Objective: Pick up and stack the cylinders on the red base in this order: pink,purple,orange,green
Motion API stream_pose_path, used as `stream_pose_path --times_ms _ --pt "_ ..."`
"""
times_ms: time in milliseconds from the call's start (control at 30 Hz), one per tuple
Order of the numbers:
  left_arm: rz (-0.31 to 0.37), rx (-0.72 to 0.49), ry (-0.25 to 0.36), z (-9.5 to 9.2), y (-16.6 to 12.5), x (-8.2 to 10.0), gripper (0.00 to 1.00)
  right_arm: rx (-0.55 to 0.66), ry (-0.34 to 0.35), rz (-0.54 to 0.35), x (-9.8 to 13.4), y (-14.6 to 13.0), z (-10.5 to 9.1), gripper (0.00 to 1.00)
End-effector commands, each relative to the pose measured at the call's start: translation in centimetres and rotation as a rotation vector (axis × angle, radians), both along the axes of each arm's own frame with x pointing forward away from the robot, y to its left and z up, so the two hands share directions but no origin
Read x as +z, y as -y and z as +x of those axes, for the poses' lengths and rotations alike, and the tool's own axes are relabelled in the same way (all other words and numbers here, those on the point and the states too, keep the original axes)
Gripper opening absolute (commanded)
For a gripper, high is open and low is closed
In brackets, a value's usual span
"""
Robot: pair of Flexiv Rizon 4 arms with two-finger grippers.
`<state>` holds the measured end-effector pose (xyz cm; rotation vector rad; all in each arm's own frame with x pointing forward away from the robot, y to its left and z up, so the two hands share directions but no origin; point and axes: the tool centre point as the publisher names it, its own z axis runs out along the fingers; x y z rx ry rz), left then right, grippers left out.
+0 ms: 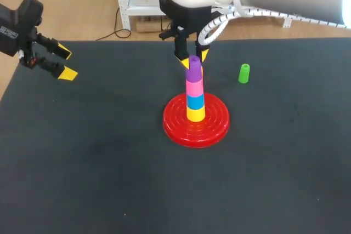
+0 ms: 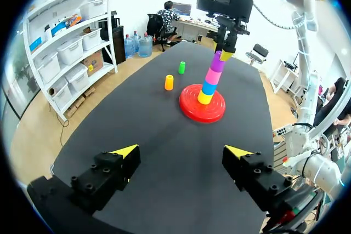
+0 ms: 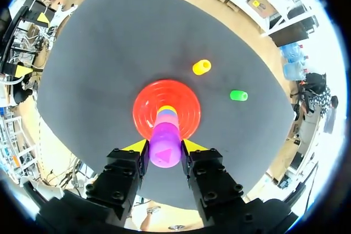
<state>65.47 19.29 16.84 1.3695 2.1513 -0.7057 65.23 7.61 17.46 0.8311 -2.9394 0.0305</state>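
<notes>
The red base (image 1: 216, 127) sits near the middle of the dark surface (image 1: 109, 179), and a column rises from its centre. A yellow cylinder (image 1: 196, 114) is at the bottom, a blue cylinder (image 1: 195, 101) is on it, then comes the pink cylinder (image 1: 194, 87), and the purple cylinder (image 1: 193, 68) is on top. The right gripper (image 3: 165, 146) points down over the column and is opening to let go of the purple cylinder, with one yellow tip on each side of its upper part. The purple cylinder's lower end meets the top of the pink one, though I cannot tell whether it is fully seated. In the head view, taking the base as the clock's centre, the green cylinder (image 1: 244, 73) stands upright between 1 and 2 o'clock, clear of the base's rim. The left wrist view shows the orange cylinder (image 2: 169, 82) upright on the surface beside the base and not touching it, with the green one beyond it and apart from it. The left gripper (image 1: 66, 63) hangs at about 10 o'clock from the base in the head view, well apart from every cylinder and near the surface's far left corner. Its fingers are spread wide with nothing between them.
</notes>
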Motion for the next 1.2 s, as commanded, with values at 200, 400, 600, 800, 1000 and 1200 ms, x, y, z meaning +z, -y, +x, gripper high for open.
stream_pose_path --times_ms 200,400,600,800,1000,1200 --pt "-0.001 0.001 0.002 -0.1 0.0 -0.1 1.00 0.000 0.009 0.071 2.1 0.7 -0.1 1.00" --pt "-0.001 0.001 0.002 -0.1 0.0 -0.1 1.00 -0.024 0.062 0.124 5.8 0.9 0.9 1.00" --pt "-0.001 0.001 0.002 -0.1 0.0 -0.1 1.00 -0.147 0.117 0.069 4.9 1.8 5.2 1.00" --pt "-0.001 0.001 0.002 -0.1 0.0 -0.1 1.00 -0.282 0.099 0.054 1.5 3.3 9.7 1.00" --pt "-0.001 0.001 0.002 -0.1 0.0 -0.1 1.00 -0.380 0.025 0.085 -2.9 4.2 11.9 1.00" --pt "-0.001 0.001 0.002 -0.1 0.0 -0.1 1.00 -0.431 -0.037 0.039 -6.8 2.9 12.9 1.00"
